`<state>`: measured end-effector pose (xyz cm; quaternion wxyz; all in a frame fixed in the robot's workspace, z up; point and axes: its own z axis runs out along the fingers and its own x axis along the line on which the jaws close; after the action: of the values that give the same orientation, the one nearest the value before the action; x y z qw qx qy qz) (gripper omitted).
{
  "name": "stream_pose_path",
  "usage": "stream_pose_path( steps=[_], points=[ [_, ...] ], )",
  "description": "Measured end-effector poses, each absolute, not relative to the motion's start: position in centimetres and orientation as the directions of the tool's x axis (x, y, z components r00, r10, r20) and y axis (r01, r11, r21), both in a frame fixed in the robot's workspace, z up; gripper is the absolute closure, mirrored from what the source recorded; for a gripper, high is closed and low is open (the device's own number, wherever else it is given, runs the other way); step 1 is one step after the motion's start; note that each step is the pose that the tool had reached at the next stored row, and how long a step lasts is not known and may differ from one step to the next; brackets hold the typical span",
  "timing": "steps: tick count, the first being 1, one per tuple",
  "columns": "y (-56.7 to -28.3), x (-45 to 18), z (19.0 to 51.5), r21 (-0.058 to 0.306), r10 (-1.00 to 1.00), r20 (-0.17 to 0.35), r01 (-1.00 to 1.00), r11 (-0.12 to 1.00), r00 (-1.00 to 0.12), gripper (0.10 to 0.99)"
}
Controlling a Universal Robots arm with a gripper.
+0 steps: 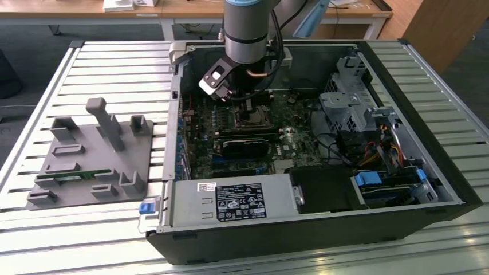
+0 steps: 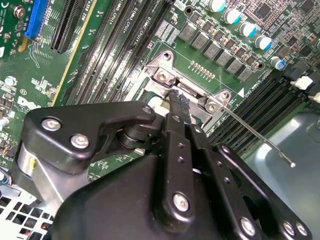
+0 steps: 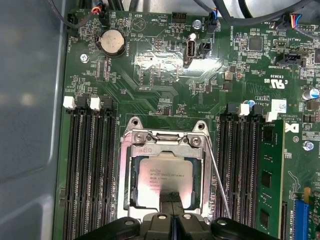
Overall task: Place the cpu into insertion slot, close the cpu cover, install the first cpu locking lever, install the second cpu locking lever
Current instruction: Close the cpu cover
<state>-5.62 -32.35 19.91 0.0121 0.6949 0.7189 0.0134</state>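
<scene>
The gripper (image 3: 171,199) is low inside the open case (image 1: 428,137), with memory slots (image 3: 90,170) close on both sides. A thin lever (image 3: 218,177) stands tilted just beside it. The drive cage (image 1: 347,106) and the black card (image 1: 244,147) narrow the room around.

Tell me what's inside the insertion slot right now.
The cpu lies in the insertion slot, its pale face showing through the cut-out of the cpu cover. The cover's frame hides its edges and the gripper hides one side. The contacts beneath cannot be seen.

Matt metal cpu (image 3: 162,180), glossy metal cpu cover (image 3: 165,149).
</scene>
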Motion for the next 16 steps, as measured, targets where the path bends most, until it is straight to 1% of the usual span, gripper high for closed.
stream_pose_path(
  steps=[7, 16],
  points=[
    [-32.3, -5.6, 20.6, 0.036, 0.999, 0.002, 0.999, 0.034, -0.034, 0.98],
    [-32.3, -4.4, 20.7, 0.032, 0.999, 0.002, 0.999, 0.034, -0.034, 0.98]
  ],
)
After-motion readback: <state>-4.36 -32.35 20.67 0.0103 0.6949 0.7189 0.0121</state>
